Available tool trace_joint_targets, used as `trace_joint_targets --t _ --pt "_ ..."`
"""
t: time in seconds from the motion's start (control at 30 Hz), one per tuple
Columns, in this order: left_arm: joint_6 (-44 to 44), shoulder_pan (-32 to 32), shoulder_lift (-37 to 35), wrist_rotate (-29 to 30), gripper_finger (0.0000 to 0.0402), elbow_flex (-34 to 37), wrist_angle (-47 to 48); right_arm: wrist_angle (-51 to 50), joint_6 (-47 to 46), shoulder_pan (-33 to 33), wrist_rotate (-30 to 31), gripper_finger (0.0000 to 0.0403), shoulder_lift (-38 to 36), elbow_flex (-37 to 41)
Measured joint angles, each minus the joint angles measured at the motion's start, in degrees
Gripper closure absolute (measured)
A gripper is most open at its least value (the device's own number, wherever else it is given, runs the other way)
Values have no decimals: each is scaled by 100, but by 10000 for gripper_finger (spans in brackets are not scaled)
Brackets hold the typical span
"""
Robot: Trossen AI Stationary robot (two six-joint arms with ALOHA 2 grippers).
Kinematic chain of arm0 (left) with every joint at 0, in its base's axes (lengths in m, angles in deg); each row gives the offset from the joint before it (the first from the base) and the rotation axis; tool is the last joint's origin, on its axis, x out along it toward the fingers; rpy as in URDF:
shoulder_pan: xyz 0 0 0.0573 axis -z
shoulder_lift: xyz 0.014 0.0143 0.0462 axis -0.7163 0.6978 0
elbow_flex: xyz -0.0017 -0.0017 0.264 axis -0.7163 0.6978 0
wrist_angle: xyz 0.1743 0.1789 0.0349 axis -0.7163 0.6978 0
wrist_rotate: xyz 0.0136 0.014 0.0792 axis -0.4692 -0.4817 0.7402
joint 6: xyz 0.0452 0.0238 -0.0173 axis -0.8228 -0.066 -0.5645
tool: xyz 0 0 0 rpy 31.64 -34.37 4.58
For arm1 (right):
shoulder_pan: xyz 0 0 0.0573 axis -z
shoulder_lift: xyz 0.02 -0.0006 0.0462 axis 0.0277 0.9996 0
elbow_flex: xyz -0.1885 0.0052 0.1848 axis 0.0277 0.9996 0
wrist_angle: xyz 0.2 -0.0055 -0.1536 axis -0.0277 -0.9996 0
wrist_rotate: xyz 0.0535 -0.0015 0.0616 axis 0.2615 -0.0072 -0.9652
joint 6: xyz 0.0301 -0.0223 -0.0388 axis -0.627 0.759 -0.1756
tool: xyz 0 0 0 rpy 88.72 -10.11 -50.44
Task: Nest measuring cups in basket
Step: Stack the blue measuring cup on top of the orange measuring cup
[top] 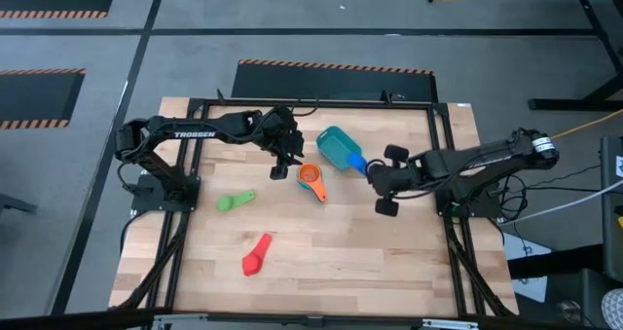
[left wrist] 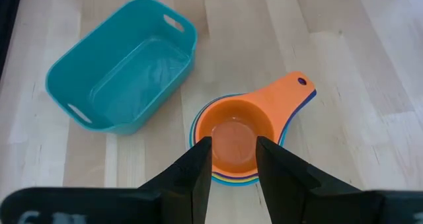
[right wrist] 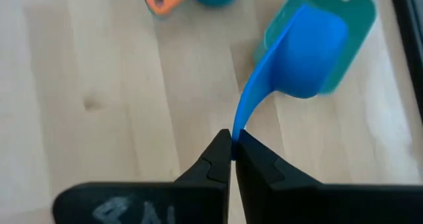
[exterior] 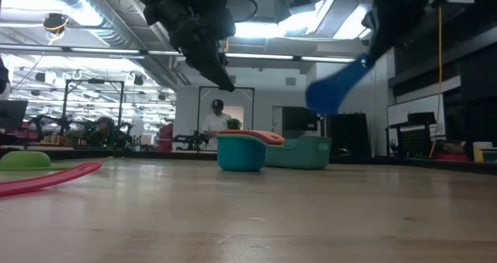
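A dark blue measuring cup (right wrist: 310, 52) hangs in the air by the basket's right near corner, with my right gripper (right wrist: 232, 145) shut on it. The teal basket (top: 336, 145) stands at the table's far middle. Just near of it a stack of nested cups (top: 311, 181), orange on top, rests on its base. My left gripper (left wrist: 232, 161) hovers above and left of that stack, open, with nothing between its fingers. A green cup (top: 234, 201) and a red cup (top: 257, 256) lie on the table's left half. My right gripper pinches the free end of the blue cup's handle (right wrist: 236, 128) between its two fingertips. The fingers slant down from the table's right, and the handle runs on ahead of them. The cup is lifted clear of the table (exterior: 335, 84), its bowl farthest from the fingers.
The bare wooden tabletop (top: 370, 252) stretches across the near right. A black metal frame (top: 448, 242) runs along the table's edges. In the low view, people and workbenches show in the room beyond the table.
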Motion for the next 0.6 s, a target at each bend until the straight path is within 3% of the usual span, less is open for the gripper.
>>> trace_joint_targets --t 0.17,0.33,0.6 --pt "0 8 0 0 290 2 -41 229 15 0 96 386 -2 -352" --pt "112 81 -11 47 290 2 -522 1083 16 0 505 386 -2 -435" --pt "562 158 -487 1068 290 9 -672 2251 81 2 1307 386 -2 -434"
